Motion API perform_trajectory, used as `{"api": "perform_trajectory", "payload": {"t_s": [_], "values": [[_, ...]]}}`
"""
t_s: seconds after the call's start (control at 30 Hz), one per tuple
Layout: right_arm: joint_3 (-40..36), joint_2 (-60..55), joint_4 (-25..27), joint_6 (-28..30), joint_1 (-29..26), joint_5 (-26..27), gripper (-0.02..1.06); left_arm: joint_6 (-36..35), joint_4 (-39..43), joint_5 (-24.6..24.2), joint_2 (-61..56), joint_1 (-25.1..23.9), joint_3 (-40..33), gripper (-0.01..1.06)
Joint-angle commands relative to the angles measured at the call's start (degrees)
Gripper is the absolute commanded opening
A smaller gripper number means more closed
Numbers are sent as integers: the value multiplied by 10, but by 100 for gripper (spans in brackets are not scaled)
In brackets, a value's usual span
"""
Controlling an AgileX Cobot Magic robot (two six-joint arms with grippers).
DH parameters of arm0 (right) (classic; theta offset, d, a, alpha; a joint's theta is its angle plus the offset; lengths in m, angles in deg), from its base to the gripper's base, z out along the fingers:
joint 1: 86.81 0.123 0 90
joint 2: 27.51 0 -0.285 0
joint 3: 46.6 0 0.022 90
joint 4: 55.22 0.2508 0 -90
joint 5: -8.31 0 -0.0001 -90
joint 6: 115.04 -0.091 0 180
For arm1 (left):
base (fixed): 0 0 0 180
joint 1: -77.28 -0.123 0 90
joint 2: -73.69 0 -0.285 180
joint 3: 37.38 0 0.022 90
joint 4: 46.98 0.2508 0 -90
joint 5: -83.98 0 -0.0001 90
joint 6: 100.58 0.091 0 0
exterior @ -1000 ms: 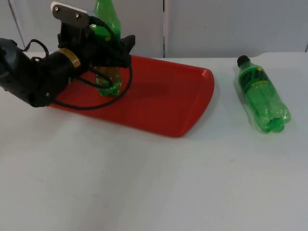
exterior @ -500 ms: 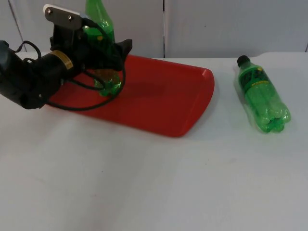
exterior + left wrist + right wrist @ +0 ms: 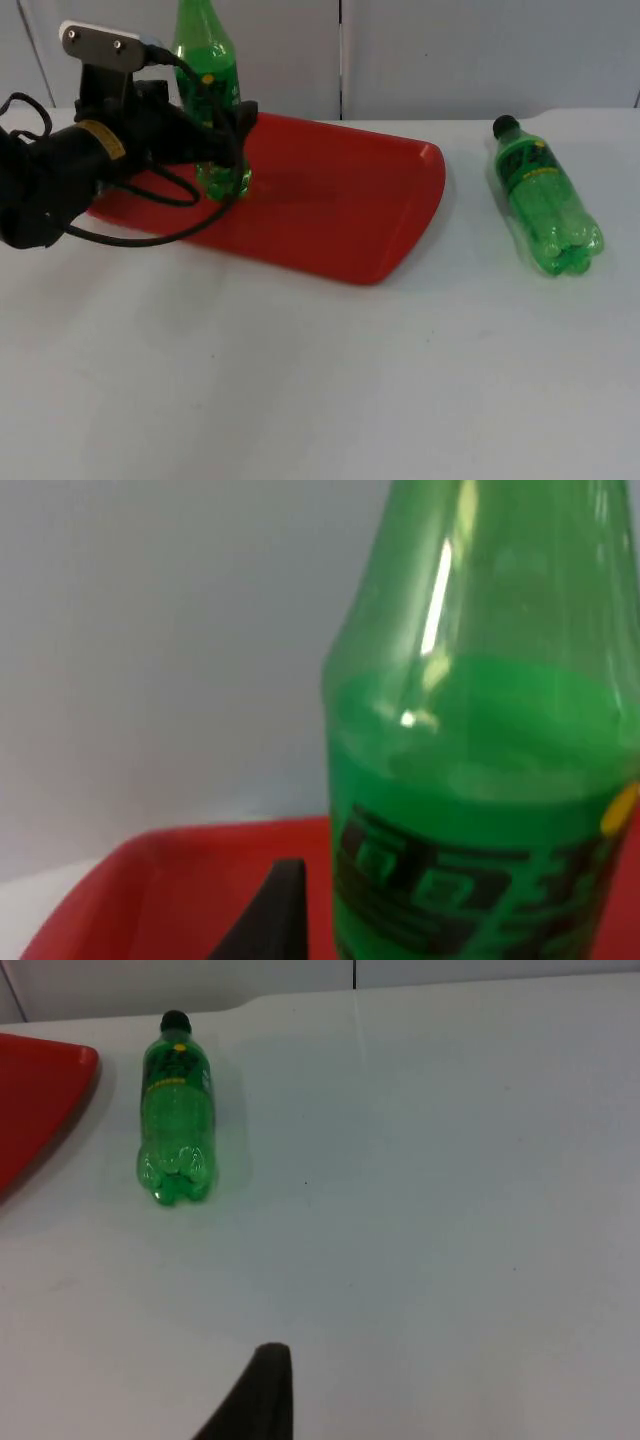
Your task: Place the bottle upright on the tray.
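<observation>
Top view: at upper left, a green bottle [image 3: 207,110] stands upright on the red tray [image 3: 340,210], so placing looks done. The left gripper [image 3: 215,135] sits around it; it has let go. A second bottle [image 3: 545,200] lies at right on the table [image 3: 320,380].

Left wrist view: the bottle looms close, cap cut off.

Right wrist view: the right arm waits back from the lying bottle.

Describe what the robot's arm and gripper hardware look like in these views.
The left arm is black and chunky, with a gold band near the wrist and a pale grey plate with two shiny silver screws on top. The left gripper is black. A black, tapered fingertip of the right gripper shows over the white table.
</observation>
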Motion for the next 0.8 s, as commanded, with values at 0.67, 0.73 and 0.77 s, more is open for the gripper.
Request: {"api": "perform_trajectory", "payload": {"t_s": [0.67,0.73,0.77], "values": [[-4,2,2,1,-3,3,104,-149,68,-189,-323,-1,-165,105],[-4,2,2,1,-3,3,104,-174,68,-246,-369,-1,-165,105],[-4,2,2,1,-3,3,104,-182,68,-279,-394,-1,-165,105]]}}
